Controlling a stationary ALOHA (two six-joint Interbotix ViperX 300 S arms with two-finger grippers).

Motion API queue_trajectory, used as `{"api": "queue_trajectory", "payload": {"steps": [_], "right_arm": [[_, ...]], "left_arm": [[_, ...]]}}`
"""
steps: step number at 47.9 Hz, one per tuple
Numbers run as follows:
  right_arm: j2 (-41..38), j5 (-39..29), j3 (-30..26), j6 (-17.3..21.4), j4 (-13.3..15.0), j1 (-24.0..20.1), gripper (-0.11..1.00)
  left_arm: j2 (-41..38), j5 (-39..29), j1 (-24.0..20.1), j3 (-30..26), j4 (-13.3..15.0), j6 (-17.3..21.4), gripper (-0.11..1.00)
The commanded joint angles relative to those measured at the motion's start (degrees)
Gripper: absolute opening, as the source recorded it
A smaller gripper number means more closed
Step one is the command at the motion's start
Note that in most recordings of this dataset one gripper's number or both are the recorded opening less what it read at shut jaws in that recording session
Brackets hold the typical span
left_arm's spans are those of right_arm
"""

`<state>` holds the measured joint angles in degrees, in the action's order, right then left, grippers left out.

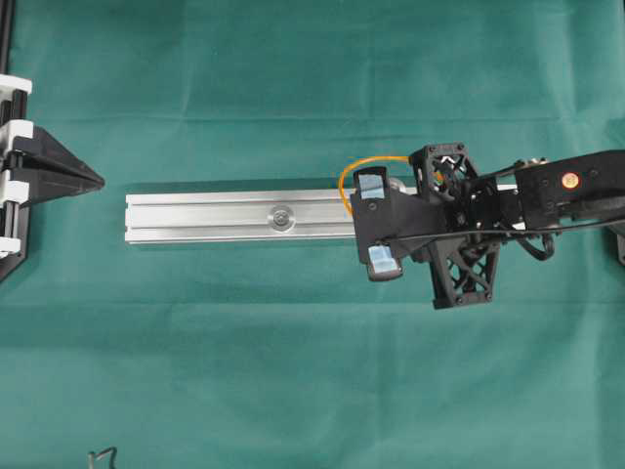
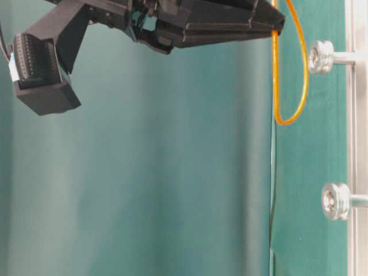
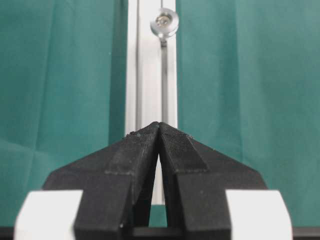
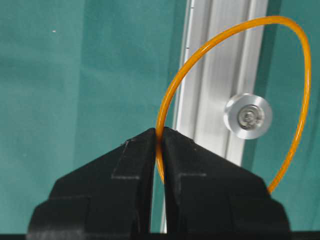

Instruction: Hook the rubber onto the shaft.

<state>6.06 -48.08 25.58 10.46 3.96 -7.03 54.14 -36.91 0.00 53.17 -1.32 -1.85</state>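
Note:
The rubber (image 4: 172, 85) is a thin orange loop, and my right gripper (image 4: 160, 131) is shut on its lower left part. The loop (image 1: 344, 181) hangs over the right end of the aluminium rail (image 1: 215, 215). In the right wrist view a silver shaft (image 4: 248, 115) shows inside the loop's outline. From table level the rubber (image 2: 303, 75) sits just off the head of that shaft (image 2: 320, 56), held by the right gripper (image 2: 279, 26). A second shaft (image 1: 282, 217) stands at mid rail. My left gripper (image 1: 98, 180) is shut and empty, off the rail's left end.
Green cloth (image 1: 293, 371) covers the table. The left arm's white and black mount (image 1: 15, 166) fills the left edge. A small dark object (image 1: 103, 455) lies at the bottom left. The right arm (image 1: 566, 186) reaches in from the right edge.

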Motion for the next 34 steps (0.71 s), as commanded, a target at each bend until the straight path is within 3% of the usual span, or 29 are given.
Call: {"api": "queue_trajectory", "payload": {"steps": [1, 34], "right_arm": [[0.62, 0.44, -0.53, 0.09, -0.53, -0.53, 0.07], [0.62, 0.44, -0.53, 0.18, -1.32, -3.6, 0.07]], "left_arm": [[-0.44, 0.44, 0.0, -1.76, -0.18, 0.0, 0.02], [-0.44, 0.44, 0.0, -1.76, -0.18, -0.09, 0.02]]}}
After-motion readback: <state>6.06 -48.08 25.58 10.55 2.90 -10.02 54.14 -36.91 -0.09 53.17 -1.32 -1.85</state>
